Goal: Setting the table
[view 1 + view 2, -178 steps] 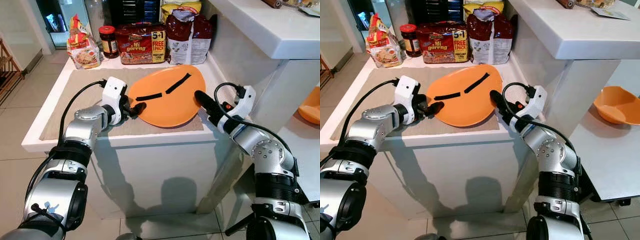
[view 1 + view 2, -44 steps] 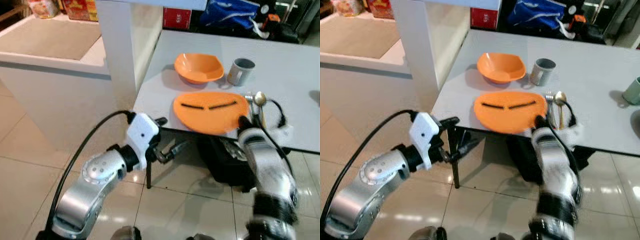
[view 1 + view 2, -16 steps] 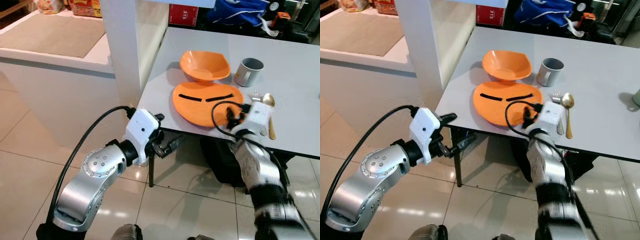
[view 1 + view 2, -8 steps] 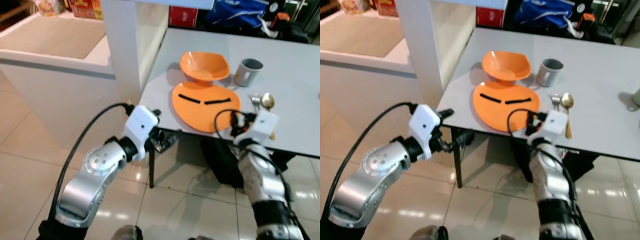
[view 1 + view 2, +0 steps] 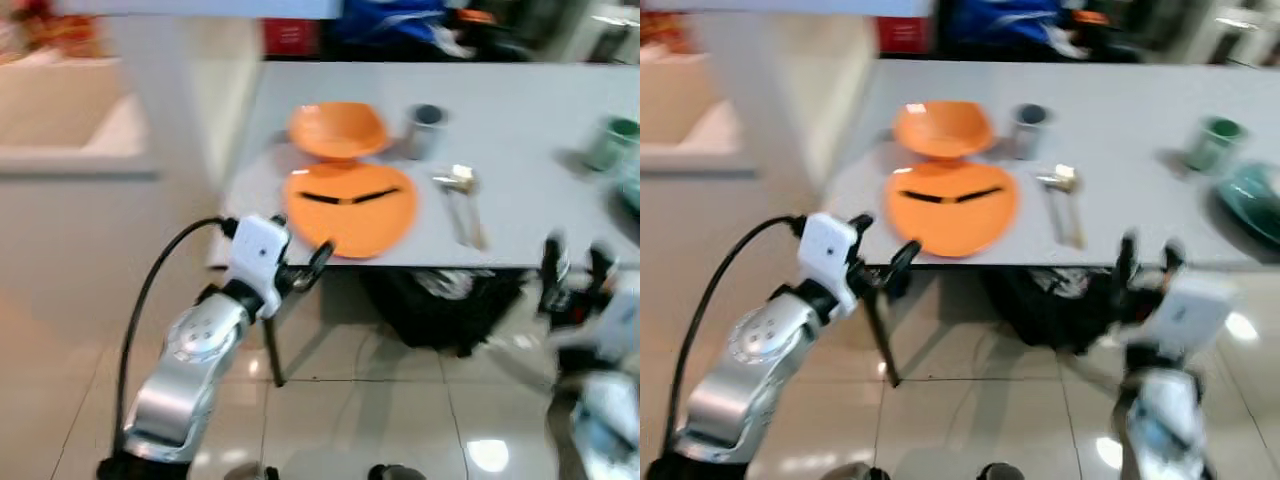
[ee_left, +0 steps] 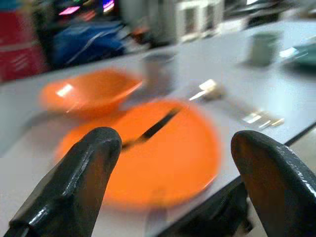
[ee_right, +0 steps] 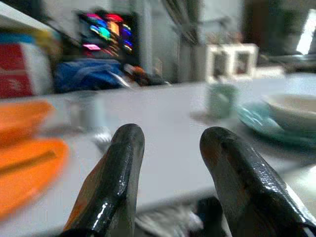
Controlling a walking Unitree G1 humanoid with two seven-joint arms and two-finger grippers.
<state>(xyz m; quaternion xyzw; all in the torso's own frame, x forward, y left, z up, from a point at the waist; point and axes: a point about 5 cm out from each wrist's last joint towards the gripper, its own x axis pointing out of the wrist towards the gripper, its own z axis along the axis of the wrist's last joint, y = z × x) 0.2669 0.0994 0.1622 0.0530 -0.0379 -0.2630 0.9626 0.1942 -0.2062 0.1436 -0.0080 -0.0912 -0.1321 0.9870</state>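
The orange plate (image 5: 350, 209) lies flat on the grey surface (image 5: 520, 110) at its near edge, close to the near-left corner, an orange bowl (image 5: 337, 129) just behind it. Left gripper (image 5: 305, 268): jaws open, empty, at the near edge, just above table height. Right gripper (image 5: 1145, 262): jaws open, empty, at the near edge, just above table height, well apart from the plate.

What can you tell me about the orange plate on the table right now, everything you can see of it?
The orange plate is round, shallow and smooth, plastic by its look, with two dark strips across its face. It lies flat on the grey table near the front edge, just in front of the orange bowl; whether they touch is blurred. Cutlery lies to its right, apart. Neither hand holds it: the left hand hovers open at the edge, just above table height, off the plate.
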